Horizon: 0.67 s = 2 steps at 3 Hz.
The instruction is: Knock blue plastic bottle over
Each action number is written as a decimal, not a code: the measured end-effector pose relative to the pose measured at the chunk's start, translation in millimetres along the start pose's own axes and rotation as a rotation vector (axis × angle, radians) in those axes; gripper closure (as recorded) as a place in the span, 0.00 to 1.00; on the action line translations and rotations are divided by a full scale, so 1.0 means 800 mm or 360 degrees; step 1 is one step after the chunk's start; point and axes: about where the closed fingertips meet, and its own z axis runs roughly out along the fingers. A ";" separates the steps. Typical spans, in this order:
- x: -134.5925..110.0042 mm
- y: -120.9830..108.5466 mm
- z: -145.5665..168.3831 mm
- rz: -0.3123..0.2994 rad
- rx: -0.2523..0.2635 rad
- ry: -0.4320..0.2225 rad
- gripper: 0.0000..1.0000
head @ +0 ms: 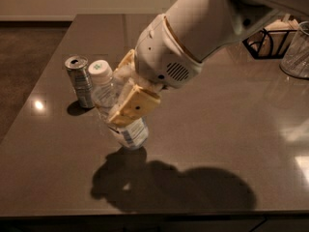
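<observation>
Camera view: gripper clamps tilted bottle, label unreadable; can just left; rack, glass far right.

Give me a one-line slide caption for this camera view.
Gripper clasps the tilted blue plastic bottle beside an upright silver can on the dark table.

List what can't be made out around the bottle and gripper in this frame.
All in the camera view:
- Bottle: its middle is hidden by the front finger of the gripper clamped around it. Whether its base touches the table cannot be told.
- Gripper's rear finger: mostly behind the bottle.
- Can: print too blurred to read.
- Rack: partly behind the arm.
- Glass: cut off by the right edge.
</observation>
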 end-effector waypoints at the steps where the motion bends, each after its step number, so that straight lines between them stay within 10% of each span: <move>1: 0.026 -0.010 0.000 -0.0076 0.0036 0.0290 1.00; 2: 0.057 -0.020 -0.001 -0.0174 0.0105 0.0570 1.00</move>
